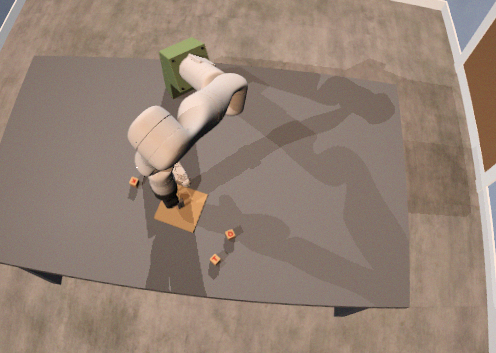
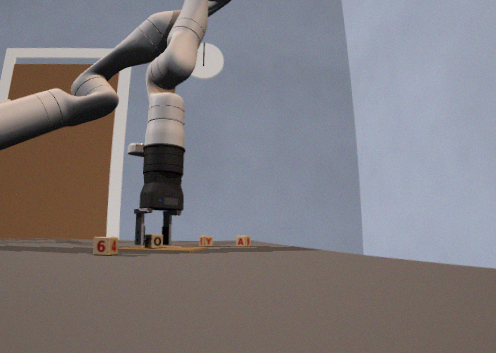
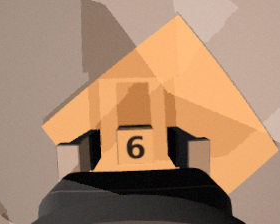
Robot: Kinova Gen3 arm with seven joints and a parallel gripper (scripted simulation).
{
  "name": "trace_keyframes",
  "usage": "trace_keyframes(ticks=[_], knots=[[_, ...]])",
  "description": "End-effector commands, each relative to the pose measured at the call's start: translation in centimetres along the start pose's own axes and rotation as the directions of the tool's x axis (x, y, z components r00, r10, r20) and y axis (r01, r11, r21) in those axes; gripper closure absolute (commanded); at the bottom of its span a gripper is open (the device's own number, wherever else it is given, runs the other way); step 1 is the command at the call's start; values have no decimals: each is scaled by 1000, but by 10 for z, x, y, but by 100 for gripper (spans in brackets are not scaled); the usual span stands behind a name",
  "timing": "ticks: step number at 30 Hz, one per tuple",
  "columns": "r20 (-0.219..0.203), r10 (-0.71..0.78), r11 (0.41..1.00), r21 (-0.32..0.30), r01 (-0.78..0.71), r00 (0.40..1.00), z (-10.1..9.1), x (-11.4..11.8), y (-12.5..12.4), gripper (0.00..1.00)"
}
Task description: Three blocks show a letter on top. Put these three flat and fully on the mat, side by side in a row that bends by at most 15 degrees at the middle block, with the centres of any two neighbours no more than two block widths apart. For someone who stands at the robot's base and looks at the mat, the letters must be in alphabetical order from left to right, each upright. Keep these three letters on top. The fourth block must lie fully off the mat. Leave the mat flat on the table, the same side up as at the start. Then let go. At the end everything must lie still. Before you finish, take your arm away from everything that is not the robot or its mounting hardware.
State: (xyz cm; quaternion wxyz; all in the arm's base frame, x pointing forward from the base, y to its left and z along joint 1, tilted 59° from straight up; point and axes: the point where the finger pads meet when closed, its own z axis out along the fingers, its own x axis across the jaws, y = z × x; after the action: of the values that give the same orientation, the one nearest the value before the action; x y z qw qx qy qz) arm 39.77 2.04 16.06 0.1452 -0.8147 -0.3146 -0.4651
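A block with the digit 6 on top [image 3: 135, 145] lies on the orange mat [image 3: 167, 103], near its middle. My gripper [image 3: 134, 142] is open and lowered around this block, one finger on each side, fingertips close to the mat. In the exterior view the same block [image 2: 154, 241] shows an O on its side, between the fingers of my gripper [image 2: 153, 233]. In the top view the arm hides this block on the mat [image 1: 181, 209]. Three other blocks lie off the mat: one to its left [image 1: 134, 181], one that reads O [image 1: 230, 234], one that reads T [image 1: 215, 259].
The green robot base [image 1: 183, 66] stands at the table's far side. In the exterior view three blocks show by their side faces: 6 and 4 [image 2: 105, 245], Y [image 2: 206, 241], A [image 2: 243, 241]. The table's front edge runs just beyond the T block.
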Motion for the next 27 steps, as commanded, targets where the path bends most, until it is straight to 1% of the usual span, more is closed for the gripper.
trace_keyframes(ticks=[1,21,22,27], knots=[[-4,-4,1000,8,4,1000,5,1,-5,0],[-4,-1,1000,2,2,1000,4,0,-2,0],[-4,-1,1000,2,2,1000,4,0,-2,21],[-4,-1,1000,2,2,1000,4,0,-2,21]])
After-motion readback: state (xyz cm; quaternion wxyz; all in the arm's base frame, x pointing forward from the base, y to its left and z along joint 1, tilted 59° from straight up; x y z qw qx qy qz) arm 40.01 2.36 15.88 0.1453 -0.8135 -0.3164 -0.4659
